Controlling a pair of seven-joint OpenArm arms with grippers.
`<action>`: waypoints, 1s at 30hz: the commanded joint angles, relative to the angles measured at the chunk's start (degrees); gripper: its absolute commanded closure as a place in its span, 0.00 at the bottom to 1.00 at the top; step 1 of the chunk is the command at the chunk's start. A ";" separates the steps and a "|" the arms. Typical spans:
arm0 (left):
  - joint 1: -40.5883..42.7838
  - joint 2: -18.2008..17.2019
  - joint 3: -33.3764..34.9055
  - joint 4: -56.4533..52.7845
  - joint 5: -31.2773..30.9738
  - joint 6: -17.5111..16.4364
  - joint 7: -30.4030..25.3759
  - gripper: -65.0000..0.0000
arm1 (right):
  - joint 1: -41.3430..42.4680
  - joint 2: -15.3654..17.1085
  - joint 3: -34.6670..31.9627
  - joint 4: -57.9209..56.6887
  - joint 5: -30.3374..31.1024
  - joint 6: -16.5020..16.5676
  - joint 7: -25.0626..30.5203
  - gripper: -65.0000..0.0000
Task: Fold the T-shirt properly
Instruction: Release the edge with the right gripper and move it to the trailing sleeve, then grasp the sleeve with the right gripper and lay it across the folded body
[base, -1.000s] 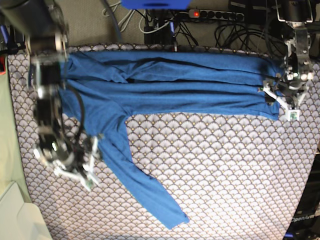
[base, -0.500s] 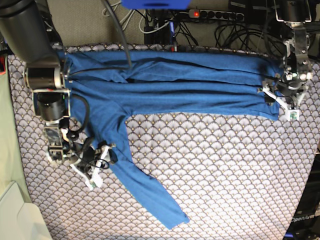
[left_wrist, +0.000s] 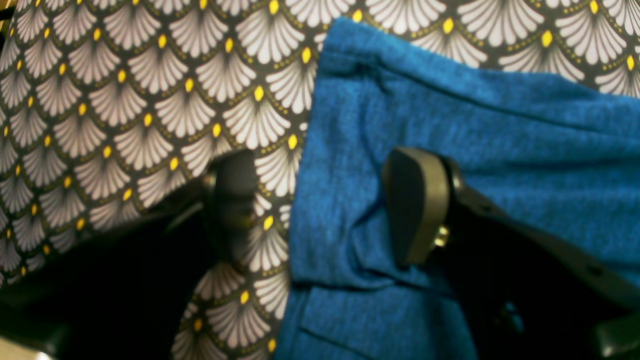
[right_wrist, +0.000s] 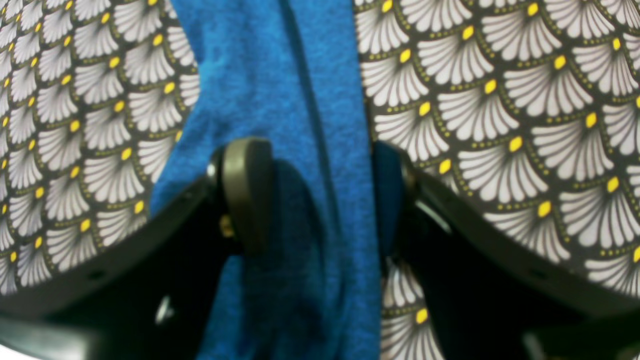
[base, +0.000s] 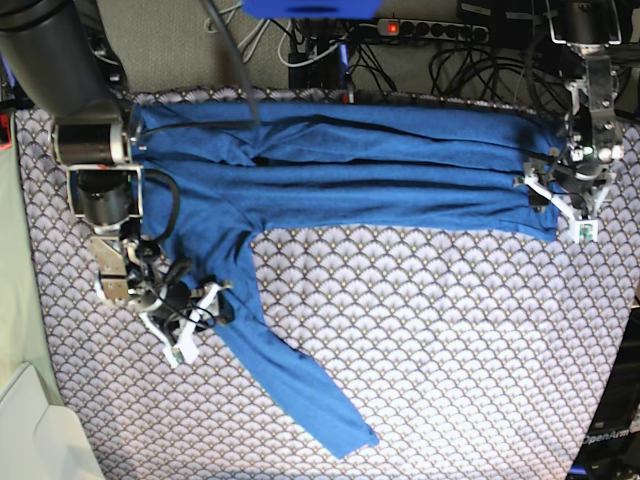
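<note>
The blue T-shirt lies folded into a long band across the far side of the table, with one sleeve trailing diagonally toward the near edge. My right gripper is open and straddles the upper part of that sleeve. In the right wrist view the sleeve runs between the open gripper, with one fingertip over the fabric. My left gripper is open at the band's right end. There, one finger hovers over the shirt and the other over the patterned cloth.
A scallop-patterned grey-white cloth covers the table. A power strip and tangled cables lie beyond the far edge. A pale object sits at the near left corner.
My right arm has lowered its open gripper toward the sleeve. The left arm and the shirt have stayed put.
</note>
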 joint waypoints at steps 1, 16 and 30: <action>0.25 0.44 0.85 -0.21 -0.61 -1.85 3.16 0.36 | 1.05 0.13 0.06 0.35 -0.52 0.30 -1.43 0.62; -0.62 0.44 0.94 -0.65 -0.44 -1.85 3.16 0.36 | -8.79 -1.27 0.32 33.23 -0.34 2.59 -18.75 1.00; -2.21 0.44 1.02 -0.74 -0.70 -1.85 3.16 0.35 | -37.01 -13.84 -2.14 82.02 -0.52 2.76 -38.18 1.00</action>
